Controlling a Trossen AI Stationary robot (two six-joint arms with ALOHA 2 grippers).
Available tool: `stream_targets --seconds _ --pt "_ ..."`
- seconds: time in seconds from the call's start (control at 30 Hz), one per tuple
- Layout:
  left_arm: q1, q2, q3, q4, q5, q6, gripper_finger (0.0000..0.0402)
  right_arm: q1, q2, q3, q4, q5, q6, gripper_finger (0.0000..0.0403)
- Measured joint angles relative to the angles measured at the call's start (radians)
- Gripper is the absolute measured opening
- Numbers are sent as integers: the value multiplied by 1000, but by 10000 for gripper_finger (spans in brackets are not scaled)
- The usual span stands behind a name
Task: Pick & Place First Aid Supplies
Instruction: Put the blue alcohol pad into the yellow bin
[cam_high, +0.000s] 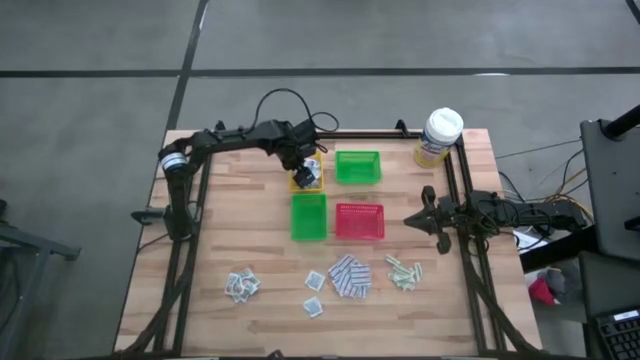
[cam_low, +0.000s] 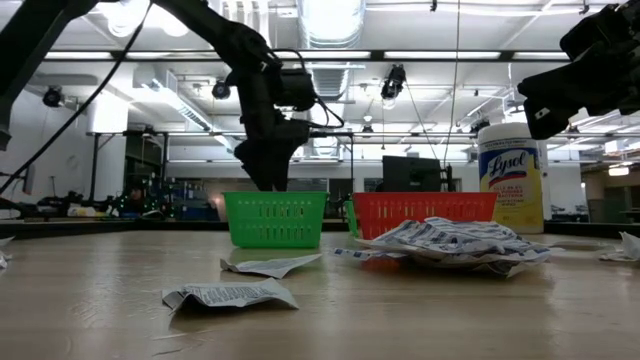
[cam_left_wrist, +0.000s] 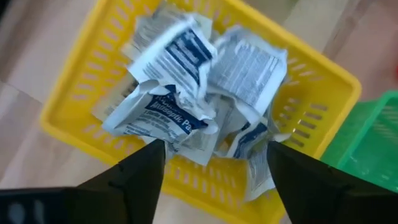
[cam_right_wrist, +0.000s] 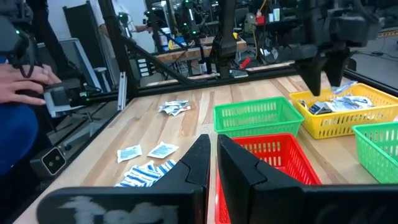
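High view: left gripper (cam_high: 304, 168) hangs over the yellow tray (cam_high: 300, 184) at the back of the tray cluster. Two green trays (cam_high: 357, 166) and a red tray (cam_high: 359, 221) sit just beside it. Right gripper (cam_high: 418, 218) waits near the table's right edge, close to the red tray. Supplies not yet sorted lie along the near edge: white-grey sachets (cam_high: 241, 285), blue-and-white pads (cam_high: 350, 275), pale green strips (cam_high: 404, 271). Lysol canister (cam_high: 438, 136) stands at the back right corner.

Low view: left gripper (cam_low: 268, 168) points down behind a green tray (cam_low: 276, 219). A loose sachet (cam_low: 230, 294) lies on the table in front.

Left wrist view: fingers (cam_left_wrist: 142, 170) spread wide, nothing between them. Antiseptic sachets (cam_left_wrist: 163, 113) are heaped in the yellow tray (cam_left_wrist: 323, 87), crumpled and piled high; all packets lie inside the rim. Risk: one may slide out onto the table, or a rising finger could snag the heap and drag packets out.

Right wrist view: right gripper (cam_right_wrist: 212, 157) pinched shut, empty, beside the red tray (cam_right_wrist: 292, 159). Left gripper (cam_right_wrist: 326, 78) shows over the yellow tray (cam_right_wrist: 348, 115). A person's hand (cam_right_wrist: 28, 79) is at the table's near side; risk if an arm swings that way.
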Motion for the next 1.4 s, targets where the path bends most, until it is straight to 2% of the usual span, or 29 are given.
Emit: stream_targets --seconds 0.2,0.67,1.2,1.4 --pt "0 0 -34 27 61 0 283 0 0 0 0 0 0 28" --pt "0 -2 -20 79 60 51 282 0 0 0 0 0 0 28" --pt "-3 -8 93 -88 53 51 280 0 0 0 0 0 0 28" --pt "-11 -10 111 2 53 85 280 0 0 0 0 0 0 28"
